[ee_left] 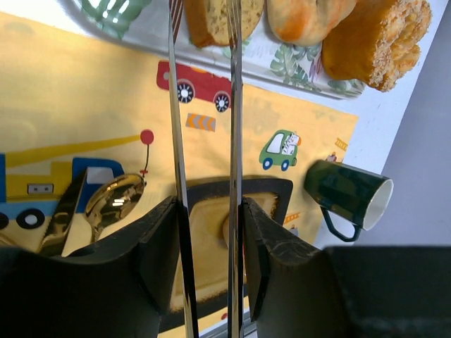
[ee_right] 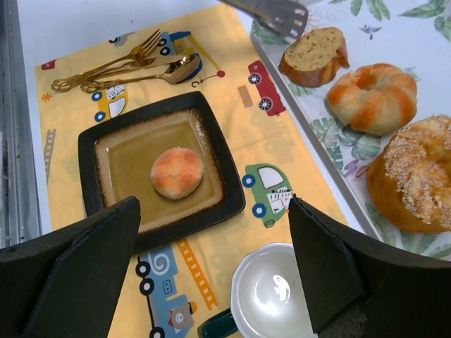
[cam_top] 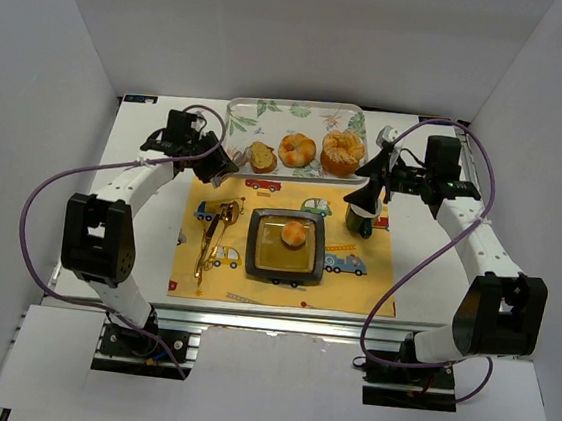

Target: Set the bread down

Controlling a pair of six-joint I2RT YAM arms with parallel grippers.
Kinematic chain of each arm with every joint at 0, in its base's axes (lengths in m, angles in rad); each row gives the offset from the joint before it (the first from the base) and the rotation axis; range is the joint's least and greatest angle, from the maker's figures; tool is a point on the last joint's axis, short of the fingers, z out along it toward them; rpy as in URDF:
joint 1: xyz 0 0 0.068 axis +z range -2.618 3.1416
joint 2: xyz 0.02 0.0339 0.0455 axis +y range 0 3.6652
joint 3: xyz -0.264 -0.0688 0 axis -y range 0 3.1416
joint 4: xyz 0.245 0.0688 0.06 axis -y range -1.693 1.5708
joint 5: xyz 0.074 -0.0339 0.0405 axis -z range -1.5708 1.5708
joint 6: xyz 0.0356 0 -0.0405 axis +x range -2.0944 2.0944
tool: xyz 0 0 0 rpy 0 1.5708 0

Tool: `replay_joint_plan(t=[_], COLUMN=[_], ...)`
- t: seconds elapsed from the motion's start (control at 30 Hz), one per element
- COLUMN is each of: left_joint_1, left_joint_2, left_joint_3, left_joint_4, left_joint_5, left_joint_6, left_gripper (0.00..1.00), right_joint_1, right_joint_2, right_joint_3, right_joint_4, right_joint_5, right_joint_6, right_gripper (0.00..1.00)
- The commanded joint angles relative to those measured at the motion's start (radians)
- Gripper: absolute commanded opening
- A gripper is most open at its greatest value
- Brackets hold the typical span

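A small round orange-blushed bun (ee_right: pixel 177 172) sits in the middle of the square dark-brown glazed plate (ee_right: pixel 88 169). The plate rests on the yellow car-print placemat (cam_top: pixel 358 289), toward the near edge of the white tabletop (cam_top: pixel 137 125). On that showing, I judge the placing done for at least one piece.

Three pieces lie on the leaf-patterned tray (ee_right: pixel 423 42) along the far edge: a cut slice of brown loaf (ee_right: pixel 315 51), a twisted orange-striped bun (ee_right: pixel 373 88) and a sugar-crusted ring (ee_right: pixel 416 176). The task does not say whether any of them is meant to follow.

The left gripper (ee_left: pixel 210 225) has its fingers clenched on a pair of thin metal tongs (ee_left: pixel 233 105), whose blades run out toward the slice. The right gripper (ee_right: pixel 213 204) has its fingers spread wide with nothing between them, hanging over the dark green mug (ee_left: pixel 345 193) on the side of the placemat nearer the right edge.

The tong tips are cut off at the top of the left wrist view. The right wrist view catches only one flat tip, just beside the slice, so I cannot tell whether they touch it (nothing appears to be held there). From above, the left gripper hides most of the tongs. The gold cutlery (ee_right: pixel 120 70) lies untouched on the placemat's left side.
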Motion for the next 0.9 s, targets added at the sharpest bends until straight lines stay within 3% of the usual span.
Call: replay_joint_plan(t=[0.0, 0.43, 0.87], left_joint_1=[0.01, 0.01, 0.009], left_joint_2=[-0.005, 0.091, 0.134], left_joint_3=[0.094, 0.144, 0.135], left_joint_4=[-0.043, -0.077, -0.011], left_joint_5=[-0.005, 0.025, 0.09], left_joint_6=[0.061, 0.108, 0.072], left_gripper=[0.49, 0.5, 0.5], right_joint_1=[-0.005, -0.008, -0.01], right_joint_2=[-0.032, -0.022, -0.022], right_joint_3=[-0.02, -0.011, -0.011], right_joint_4=[0.024, 0.032, 0.04], right_joint_5=[-0.019, -0.019, -0.019], right_joint_6=[0.002, 0.008, 0.014], right_gripper=[0.89, 0.89, 0.89])
